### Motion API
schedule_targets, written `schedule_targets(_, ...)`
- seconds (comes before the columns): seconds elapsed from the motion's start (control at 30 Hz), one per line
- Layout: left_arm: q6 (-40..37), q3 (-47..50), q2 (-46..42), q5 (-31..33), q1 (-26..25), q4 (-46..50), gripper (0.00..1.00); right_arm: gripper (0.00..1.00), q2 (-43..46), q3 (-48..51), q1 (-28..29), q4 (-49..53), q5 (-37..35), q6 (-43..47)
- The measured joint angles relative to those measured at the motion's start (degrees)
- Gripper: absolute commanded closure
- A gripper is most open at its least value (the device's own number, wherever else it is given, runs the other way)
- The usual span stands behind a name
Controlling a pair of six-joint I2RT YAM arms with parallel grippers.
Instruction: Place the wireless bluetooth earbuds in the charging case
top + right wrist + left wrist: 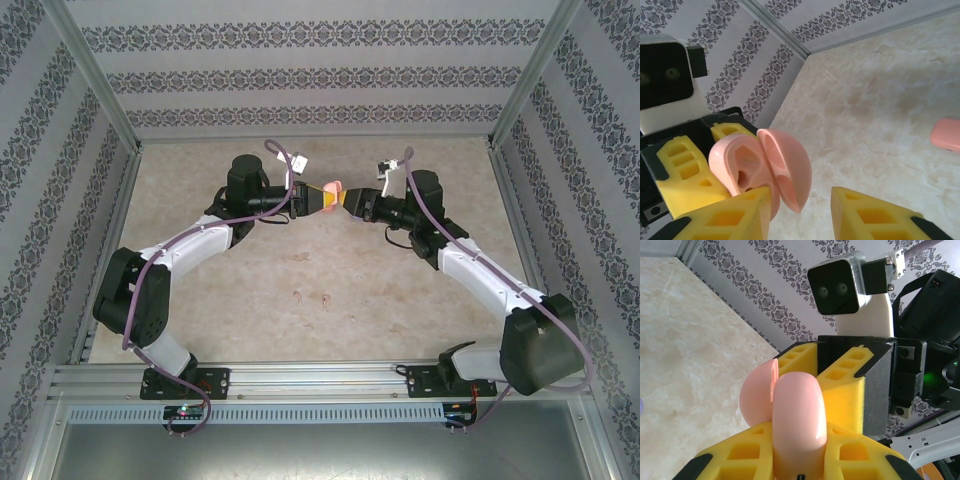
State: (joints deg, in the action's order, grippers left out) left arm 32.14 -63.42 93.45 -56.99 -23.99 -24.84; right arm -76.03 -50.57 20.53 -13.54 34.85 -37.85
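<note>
A pale pink charging case (333,187) hangs in the air over the back middle of the table. My left gripper (799,440) is shut on its body (797,410). The lid (790,165) is swung open, and the wells in the case body (740,160) look empty. My right gripper (800,195) faces it from the other side, open. The lid's edge hangs between its yellow fingers, close to the left one and apart from the right one. Two tiny earbuds (297,295) (326,298) lie on the table in front of both arms.
A second pink case (946,134) lies shut on the marble-patterned table (400,290). Patterned walls and a metal frame (100,100) enclose the table on three sides. The two grippers (318,197) (348,200) nearly touch.
</note>
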Motion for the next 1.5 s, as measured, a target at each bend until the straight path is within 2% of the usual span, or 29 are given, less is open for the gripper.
schedule_targets(0.53,-0.02,-0.7,0.0,0.02,-0.07,0.0,1.0,0.67,-2.99,-1.7,0.37,-0.42,-0.02,-1.38)
schedule_targets(0.8,-0.02,-0.74,0.07,0.46,-0.04,0.02,1.0,0.8,-3.82,-2.36,0.37,-1.14,0.72,-2.21)
schedule_targets(1.07,0.0,-0.81,0.07,0.72,-0.04,-0.11,1.0,0.99,-4.17,-2.71,0.35,-1.73,1.55,-2.82)
schedule_targets(1.33,0.44,-1.11,0.52,0.68,-0.04,-0.48,1.0,1.0,-4.17,-2.71,0.28,-1.75,1.49,-2.75)
schedule_targets(1.43,0.46,-1.14,0.59,0.83,-0.04,-0.5,0.92,1.0,-4.15,-2.71,0.22,-1.68,1.4,-2.73)
schedule_targets(1.5,0.46,-1.14,0.59,1.11,-0.07,-0.5,0.73,1.0,-4.11,-2.71,0.22,-1.55,1.03,-2.6)
